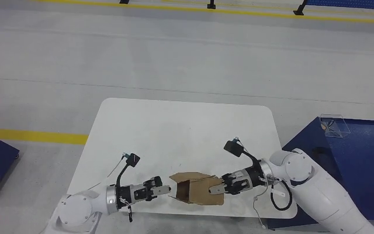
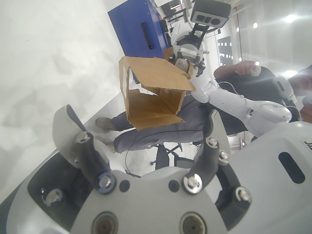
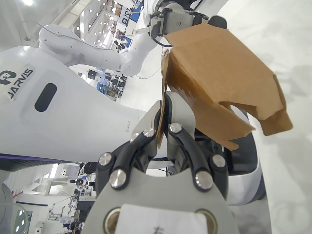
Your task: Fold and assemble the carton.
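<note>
A brown cardboard carton (image 1: pixel 196 188) is held partly folded above the table near its front edge, its open end toward the left arm. In the right wrist view my right gripper (image 3: pixel 164 105) is shut on a side flap of the carton (image 3: pixel 219 74). From above, the right gripper (image 1: pixel 214 189) sits at the carton's right end. My left gripper (image 1: pixel 165 189) is at the carton's left end, next to a loose flap. In the left wrist view the left gripper (image 2: pixel 140 113) is open, with the carton (image 2: pixel 151 93) ahead of its fingertips and nothing held between them.
The white table (image 1: pixel 175 128) has bare surface behind the carton. A blue cabinet (image 1: pixel 345 146) stands off the table's right side with a clear plastic piece (image 1: pixel 334 124) on top. The carton is held above the table close to the front edge.
</note>
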{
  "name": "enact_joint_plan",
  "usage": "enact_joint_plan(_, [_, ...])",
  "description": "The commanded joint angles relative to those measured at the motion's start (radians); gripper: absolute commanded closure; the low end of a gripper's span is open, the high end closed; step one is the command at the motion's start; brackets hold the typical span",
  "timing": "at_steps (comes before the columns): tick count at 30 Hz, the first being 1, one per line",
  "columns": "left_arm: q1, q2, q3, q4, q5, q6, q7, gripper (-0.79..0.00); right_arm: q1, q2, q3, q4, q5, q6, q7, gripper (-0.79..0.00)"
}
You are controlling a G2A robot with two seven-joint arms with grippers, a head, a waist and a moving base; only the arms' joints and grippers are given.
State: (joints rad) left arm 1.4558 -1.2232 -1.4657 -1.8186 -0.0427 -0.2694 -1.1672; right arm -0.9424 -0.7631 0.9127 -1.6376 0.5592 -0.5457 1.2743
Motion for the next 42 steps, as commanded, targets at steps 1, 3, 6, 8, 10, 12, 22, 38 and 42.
enact_joint_plan(1, [-0.005,0.002,0.019,0.000,0.034,0.012,0.006,-0.748,0.003,-0.003,-0.005,-0.001,-0.002,0.004,0.004,0.000])
enact_joint_plan(3, [-0.012,0.005,0.036,0.003,0.080,0.034,0.009,-0.677,0.006,-0.006,-0.011,-0.004,-0.001,0.009,0.009,0.000])
enact_joint_plan(6, [-0.019,0.007,0.068,0.002,0.125,0.052,0.021,-0.671,0.012,-0.012,-0.020,-0.005,-0.004,0.010,0.010,0.000])
enact_joint_plan(8, [-0.023,0.008,0.084,0.003,0.132,0.058,0.037,-0.650,0.016,-0.017,-0.028,-0.007,-0.005,0.012,0.012,0.000])
enact_joint_plan(10, [-0.028,0.009,0.097,0.006,0.170,0.069,0.068,-0.542,0.020,-0.021,-0.034,-0.010,-0.006,0.014,0.014,0.000])
enact_joint_plan(12, [-0.033,0.010,0.118,0.010,0.204,0.087,0.089,-0.280,0.023,-0.024,-0.038,-0.011,-0.008,0.015,0.015,0.000])
enact_joint_plan(22, [-0.063,0.015,0.184,0.027,0.235,0.135,0.096,0.000,0.024,-0.029,-0.034,-0.012,-0.008,0.024,0.024,0.000])
enact_joint_plan(38, [-0.039,0.006,0.171,0.085,-0.183,0.082,0.238,0.000,-0.042,-0.005,0.164,0.088,0.169,-0.086,-0.085,-0.785])
enact_joint_plan(42, [-0.031,0.002,0.179,0.090,-0.244,0.120,0.263,0.000,-0.044,-0.006,0.165,0.088,0.170,-0.080,-0.095,-0.785])
